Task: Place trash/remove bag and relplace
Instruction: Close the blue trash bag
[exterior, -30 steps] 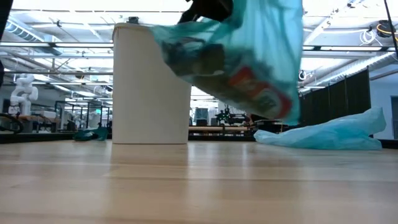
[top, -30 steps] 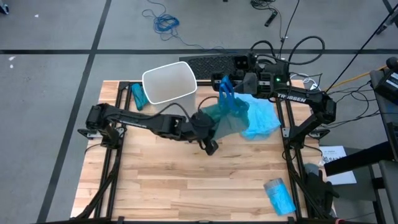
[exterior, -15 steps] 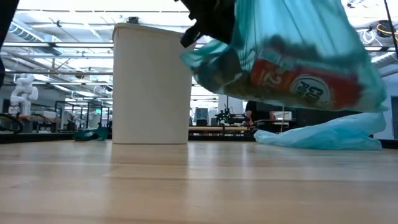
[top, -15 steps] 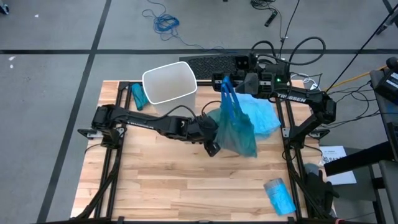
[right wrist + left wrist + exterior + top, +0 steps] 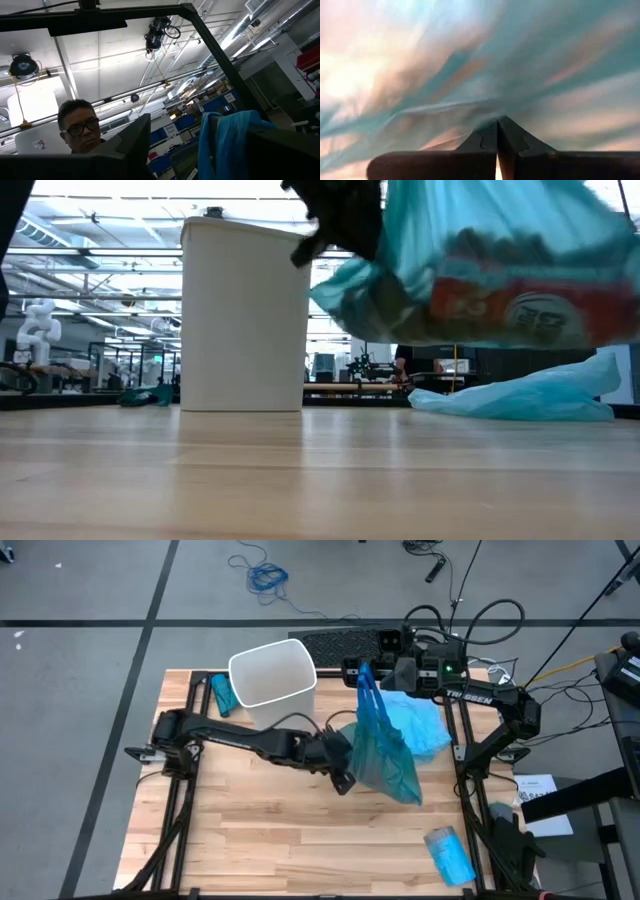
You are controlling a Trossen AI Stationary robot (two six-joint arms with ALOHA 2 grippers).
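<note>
A translucent blue trash bag (image 5: 385, 750) hangs in the air over the middle of the table, clear of the wood in the low view (image 5: 480, 270). A red-and-white label (image 5: 520, 305) and dark wads (image 5: 395, 290) show through its film. My left gripper (image 5: 343, 772) is shut on the bag's side. My right gripper (image 5: 362, 670) stands open near the far edge, at the bag's top. The white bin (image 5: 272, 670) stands upright on its base at the far left, with no liner showing. My left gripper pinches the film of the bag's side wall (image 5: 495, 107) between its shut fingers, coming at a downward slant from the table's left. Folds radiate from the pinch, and the film is drawn taut. My right gripper has the bag's top strip (image 5: 225, 145) lying against one finger (image 5: 280, 150), apparently hooked over it. The bag hangs below, slanting toward the near right.
A second pale blue bag (image 5: 425, 725) lies crumpled on the table's far right (image 5: 530, 395). A blue roll (image 5: 450, 852) sits off the near right corner. A teal item (image 5: 222, 695) lies left of the bin. A person (image 5: 80, 125) shows beyond the table.
The bag, bunched beside the left gripper a second ago, has swung and stretched out toward the near right, its lower body rising slightly. Its top has stayed at the right gripper. The left gripper has kept its pinch and moved lower.
</note>
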